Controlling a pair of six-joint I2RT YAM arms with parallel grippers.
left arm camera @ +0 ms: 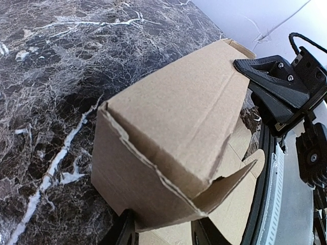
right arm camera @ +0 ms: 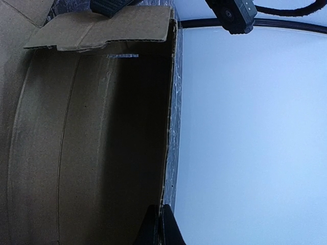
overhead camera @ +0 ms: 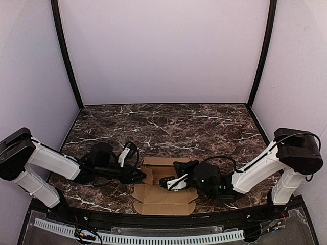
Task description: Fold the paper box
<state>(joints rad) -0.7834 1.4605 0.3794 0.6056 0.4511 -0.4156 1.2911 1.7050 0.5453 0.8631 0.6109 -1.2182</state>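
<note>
The paper box (overhead camera: 164,198) is plain brown cardboard, partly folded, near the table's front edge between the two arms. Its near flaps lie flat and its far walls stand up. My left gripper (overhead camera: 144,176) is at the box's left side. In the left wrist view its jaws stand apart (left arm camera: 163,234), with a raised corner of the box (left arm camera: 173,117) between them. My right gripper (overhead camera: 171,182) is over the box's middle. In the right wrist view it is shut (right arm camera: 161,227) on the thin edge of an upright wall (right arm camera: 76,143). Its black fingers (left arm camera: 271,76) also show in the left wrist view.
The table is dark marble (overhead camera: 168,125) with pale walls on three sides. A black rail (overhead camera: 153,218) runs along the front edge, just in front of the box's near flap. The left arm's black parts (right arm camera: 232,13) show at the top of the right wrist view.
</note>
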